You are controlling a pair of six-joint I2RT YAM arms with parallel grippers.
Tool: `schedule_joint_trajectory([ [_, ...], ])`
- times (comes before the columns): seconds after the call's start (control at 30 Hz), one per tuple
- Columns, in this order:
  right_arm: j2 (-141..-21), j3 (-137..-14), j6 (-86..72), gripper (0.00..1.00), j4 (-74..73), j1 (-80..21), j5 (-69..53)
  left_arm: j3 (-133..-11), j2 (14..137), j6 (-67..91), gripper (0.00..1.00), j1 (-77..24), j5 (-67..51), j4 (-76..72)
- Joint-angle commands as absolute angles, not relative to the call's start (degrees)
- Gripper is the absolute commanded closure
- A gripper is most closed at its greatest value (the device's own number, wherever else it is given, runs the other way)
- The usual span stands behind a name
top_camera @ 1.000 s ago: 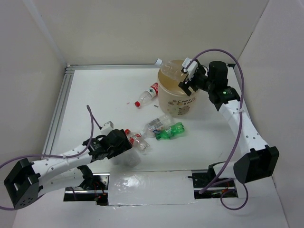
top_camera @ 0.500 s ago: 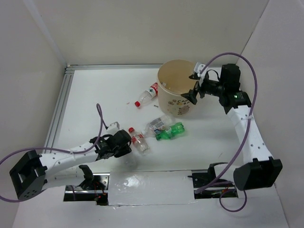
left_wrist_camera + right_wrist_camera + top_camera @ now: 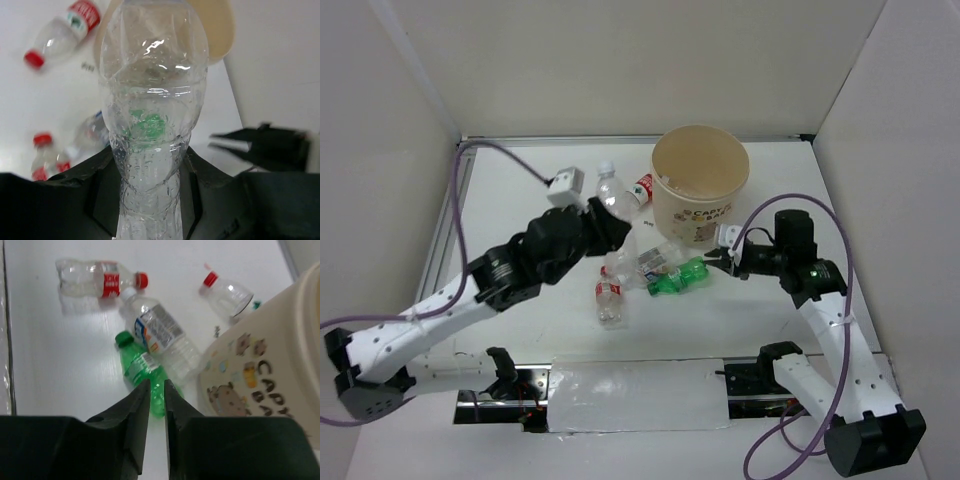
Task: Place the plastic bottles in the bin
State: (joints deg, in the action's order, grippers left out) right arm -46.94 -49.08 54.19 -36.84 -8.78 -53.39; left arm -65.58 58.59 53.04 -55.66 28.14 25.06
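Whereas half a second earlier the left gripper (image 3: pixel 605 222) lay low near the table's front edge, it is now raised at mid-table, its jaws clamped on a clear white-capped bottle (image 3: pixel 152 100) held just left of the bin (image 3: pixel 700 205). The right gripper (image 3: pixel 156 385), earlier at the bin's rim, has come down a little but is still well above the table; its dark fingers stand almost together, holding nothing, above the green bottle (image 3: pixel 142 367). The held bottle is thin, dimpled, glossy plastic with a pinched waist; its top is cut off in the left wrist view. The bin is a wide round paper bucket, tan with a cream rim and dark lettering, and what lies inside is hard to make out. A clear bottle with a blue-grey label (image 3: pixel 160 335) touches the green one. A red-capped, red-labelled bottle (image 3: pixel 102 280) lies apart from them. Another red-capped bottle (image 3: pixel 227 292) lies just beside the bin, partly hidden behind it.
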Motion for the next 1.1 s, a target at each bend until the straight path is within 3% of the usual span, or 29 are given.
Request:
schedule_joint_trajectory([
  [0.0,-46.0,-43.2,59.6,0.76,-39.4,-9.1,-50.3,-76.6,71.5,38.5,1.0,-53.7,29.7,8.5],
  [0.23,-46.5,-39.2,61.4,0.61,-39.3,-9.7,-49.0,-102.1,94.4,33.9,0.97,-48.0,27.6,2.5],
  [0.47,-46.5,-36.7,61.4,0.34,-35.9,-10.7,-47.3,-117.0,110.6,38.4,0.85,-44.6,26.4,4.2],
  [0.5,-47.0,-35.9,61.4,0.29,-35.1,-10.7,-46.7,-117.9,111.8,38.4,0.8,-44.6,25.3,4.2],
  [0.53,-47.6,-34.5,62.0,0.16,-33.5,-11.2,-46.1,-120.0,115.2,38.4,0.61,-44.6,23.9,3.6],
  [0.57,-47.6,-34.5,62.1,0.16,-33.5,-11.2,-46.1,-121.4,115.2,38.4,0.61,-44.6,23.9,3.6],
  [0.6,-48.2,-33.8,62.8,0.12,-32.7,-11.9,-45.5,-123.2,116.5,37.8,0.48,-44.6,23.4,5.8],
  [0.63,-49.1,-33.3,64.8,0.09,-31.4,-12.0,-45.5,-124.9,117.8,37.8,0.27,-44.6,22.9,7.4],
  [0.73,-50.8,-31.8,65.3,0.05,-26.4,-14.5,-44.0,-126.7,119.6,37.8,0.03,-44.6,22.2,9.9],
  [1.0,-62.7,-32.4,67.4,0.04,-14.9,-22.0,-34.6,-117.4,104.9,31.5,0.0,-45.4,26.2,12.2],
  [1.07,-64.7,-32.4,67.9,0.03,-11.4,-22.8,-31.8,-106.2,94.9,29.6,0.0,-46.1,28.6,12.2],
])
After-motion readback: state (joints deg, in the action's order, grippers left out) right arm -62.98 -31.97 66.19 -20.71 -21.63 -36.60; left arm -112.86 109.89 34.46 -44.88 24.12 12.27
